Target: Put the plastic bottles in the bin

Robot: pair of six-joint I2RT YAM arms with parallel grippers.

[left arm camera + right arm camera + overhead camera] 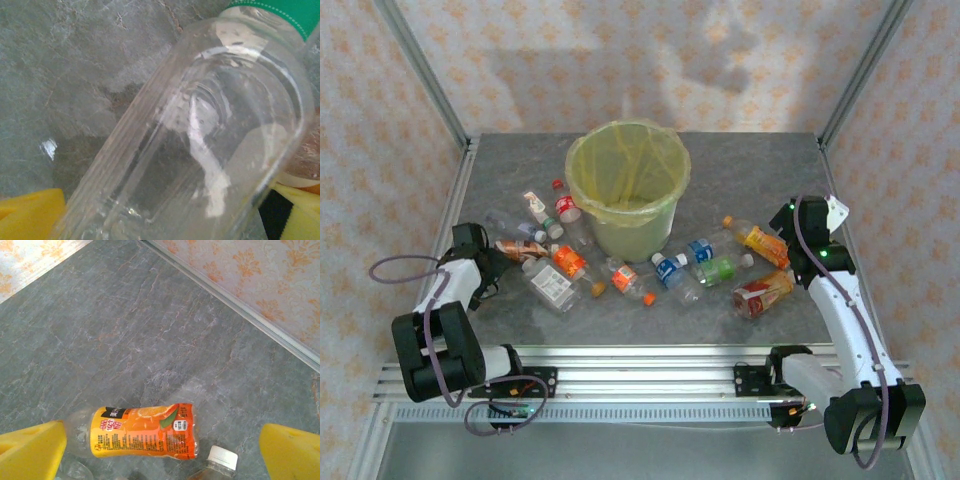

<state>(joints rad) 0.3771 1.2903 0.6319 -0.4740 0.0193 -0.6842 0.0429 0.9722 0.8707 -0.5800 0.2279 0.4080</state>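
readable text | right wrist view: orange-labelled bottle has white Chinese-looking characters at a black patch, lines of small print and a round white badge, all too blurred to read | left wrist view: green band on clear bottle bears only a white dotted line | top view: scattered bottles, labels too small to read

Lighting even and bright overall. Soft grey shadows on the back wall. Left wrist view: clear bottle close, blurred, with white glare streaks; right wrist view sharp
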